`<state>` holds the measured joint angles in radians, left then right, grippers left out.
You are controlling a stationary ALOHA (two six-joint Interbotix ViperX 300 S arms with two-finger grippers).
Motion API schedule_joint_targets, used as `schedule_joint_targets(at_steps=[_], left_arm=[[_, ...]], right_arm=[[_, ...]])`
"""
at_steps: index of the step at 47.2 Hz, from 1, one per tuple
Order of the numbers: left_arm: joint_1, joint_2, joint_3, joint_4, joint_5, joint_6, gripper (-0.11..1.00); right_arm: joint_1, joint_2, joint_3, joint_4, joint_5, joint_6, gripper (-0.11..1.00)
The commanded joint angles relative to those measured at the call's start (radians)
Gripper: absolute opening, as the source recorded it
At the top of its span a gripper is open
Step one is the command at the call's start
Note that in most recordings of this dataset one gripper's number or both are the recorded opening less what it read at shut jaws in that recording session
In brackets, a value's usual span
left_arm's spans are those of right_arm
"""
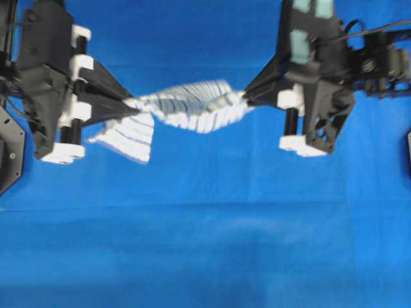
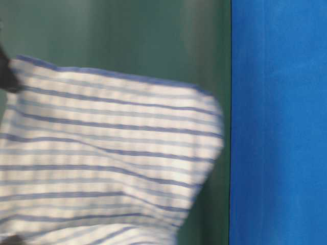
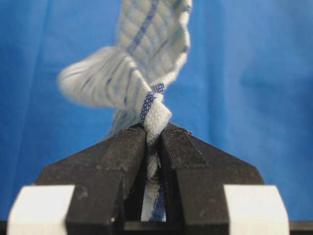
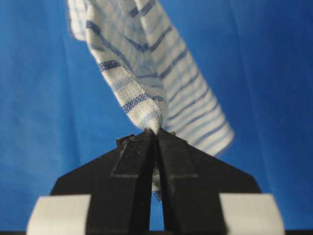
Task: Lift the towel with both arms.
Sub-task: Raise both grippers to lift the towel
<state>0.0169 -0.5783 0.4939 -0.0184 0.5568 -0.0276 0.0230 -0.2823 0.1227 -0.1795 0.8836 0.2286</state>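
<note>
Towel held in the air between two grippers

Towel (image 1: 186, 106) is one piece only, white with thin blue and grey stripes, and it hangs stretched between the two arms above the blue table cover (image 1: 205, 244). The overhead view shows it twisted in the middle, with one loose corner hanging down near the left side. In the table-level view the cloth fills most of the frame, and I judge from this that it is already off the surface.

The left gripper (image 3: 153, 134) is clenched on one end of the towel; a fold of cloth passes between its black fingers (image 3: 117, 161) and comes out in front. The right gripper (image 4: 156, 134) is also clenched on the other end, and only a small tip of cloth is caught there.

To do this step well, I think both arms should rise at the same speed and keep the same spacing. If they move apart, the small bite on the right side may slip out. If they come closer, the cloth will sag.

Count: one towel, two arms, two grippers, one blue cover.
</note>
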Motion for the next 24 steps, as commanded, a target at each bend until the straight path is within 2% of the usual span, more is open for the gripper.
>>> schedule_joint_targets(at_steps=[1, 8, 18, 24], left_arm=[[0.003, -0.021, -0.058, 0.006, 0.015, 0.003, 0.04], [0.015, -0.032, -0.115, 0.006, 0.034, 0.008, 0.04], [0.018, -0.035, -0.204, 0.006, 0.044, 0.051, 0.04], [0.018, -0.035, -0.229, 0.006, 0.055, 0.055, 0.04]], right_arm=[[0.003, -0.023, -0.066, -0.002, 0.031, -0.008, 0.03], [0.003, -0.023, -0.13, -0.002, 0.075, -0.02, 0.03], [0.006, -0.023, -0.219, -0.003, 0.118, -0.023, 0.03], [0.008, -0.023, -0.242, -0.003, 0.143, -0.025, 0.03]])
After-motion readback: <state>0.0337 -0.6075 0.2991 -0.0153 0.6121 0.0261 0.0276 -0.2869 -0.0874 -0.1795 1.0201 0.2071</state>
